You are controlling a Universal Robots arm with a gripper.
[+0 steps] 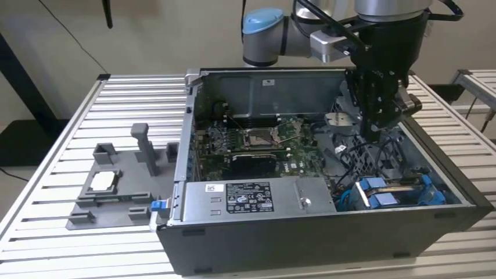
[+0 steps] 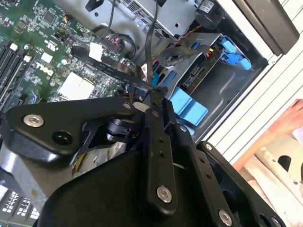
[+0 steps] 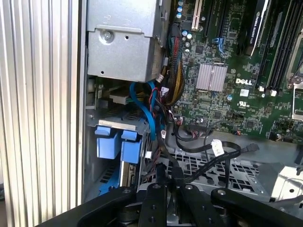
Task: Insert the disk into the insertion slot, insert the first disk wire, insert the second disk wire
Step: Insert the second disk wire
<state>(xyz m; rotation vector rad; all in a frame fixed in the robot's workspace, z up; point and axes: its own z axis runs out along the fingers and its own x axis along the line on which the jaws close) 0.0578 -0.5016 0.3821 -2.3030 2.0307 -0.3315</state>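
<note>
The disk [image 1: 391, 192], silver in a bright blue frame with blue end tabs [image 3: 118, 144], sits in the insertion slot [image 1: 434, 200] at the front corner of the open case, on the exterior view's right. My gripper [image 1: 374, 132] hangs inside the case just behind the disk. In both wrist views its black fingers [image 2: 158, 127] stand close together, shut on a thin black disk wire [image 2: 149, 52] that rises from the tips [image 3: 171, 182]. More black wires [image 3: 222, 153] lie loose over the perforated case floor beside the disk.
A grey power-supply box [image 1: 256, 197] lies along the case front, with the green motherboard [image 1: 256, 142] behind it. A grey fixture tray [image 1: 116, 192] stands on the slatted table at the exterior view's left. A person's hand [image 2: 293, 118] is outside the case wall.
</note>
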